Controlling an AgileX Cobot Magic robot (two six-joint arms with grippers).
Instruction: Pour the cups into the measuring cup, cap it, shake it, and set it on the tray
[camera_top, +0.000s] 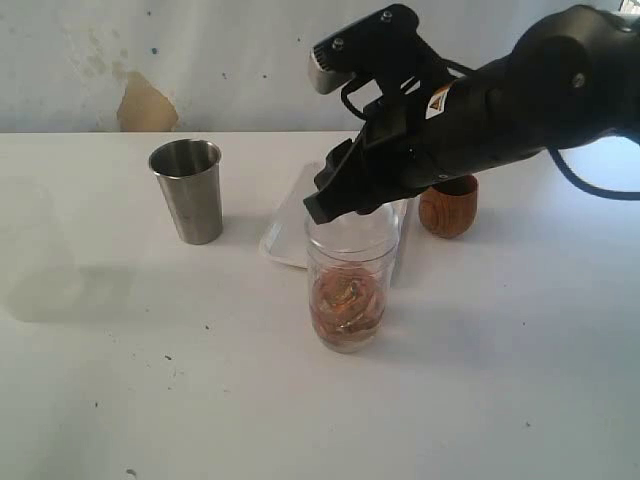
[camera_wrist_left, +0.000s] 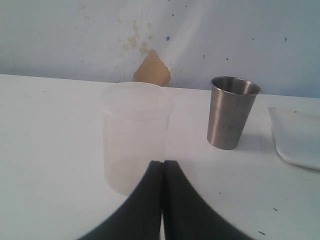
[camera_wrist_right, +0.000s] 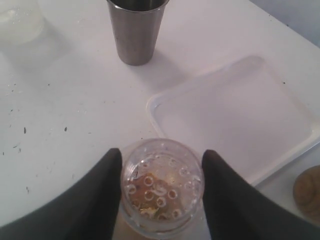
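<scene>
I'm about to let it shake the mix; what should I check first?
1. Perforated lid on measuring cup: ok.
2. Right gripper closed against both sides of the cup: ok.
3. Steel tumbler emptied: cannot tell.
4. Wooden cup upright, not touching the measuring cup: ok.
5. Tray bare for set-down: ok.
6. Left gripper shut, holding nothing: ok.

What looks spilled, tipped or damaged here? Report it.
Nothing is spilled or tipped. The measuring cup, the steel tumbler and the wooden cup all stand upright. The only blemishes are small dark specks on the table and a brown patch on the wall, where paint looks chipped.
</scene>
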